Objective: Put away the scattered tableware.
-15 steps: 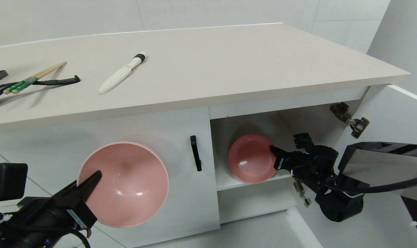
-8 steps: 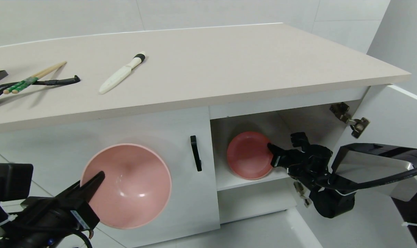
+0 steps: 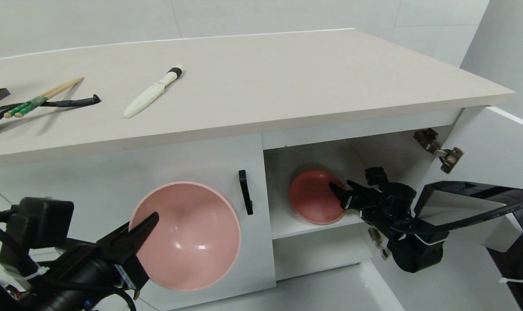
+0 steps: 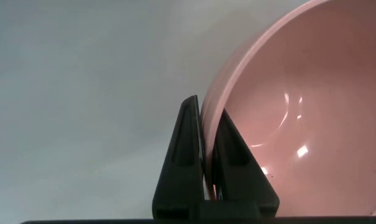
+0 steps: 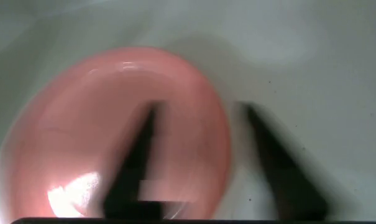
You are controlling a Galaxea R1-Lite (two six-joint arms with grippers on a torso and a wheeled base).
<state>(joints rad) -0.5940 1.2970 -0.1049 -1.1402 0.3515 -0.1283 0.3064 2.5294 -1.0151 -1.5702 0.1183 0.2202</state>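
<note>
Looking from the head, we find the plate [image 3: 309,203] on the shelf [image 3: 287,230], the bowl [image 3: 192,242] left of that shelf; by the left wrist, the left gripper [image 4: 205,109] pinches the bowl's rim; by the right wrist, the right gripper [image 5: 200,111] has its jaws spread astride the plate's rim.

The bowl [image 3: 192,237] looks glossy plastic, the countertop [image 3: 287,77] matt, the chopsticks [image 3: 43,97] wooden.

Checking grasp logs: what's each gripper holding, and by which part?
Left gripper pinches the pink bowl by its rim. Right gripper, open at the pink plate, holds nothing.
</note>
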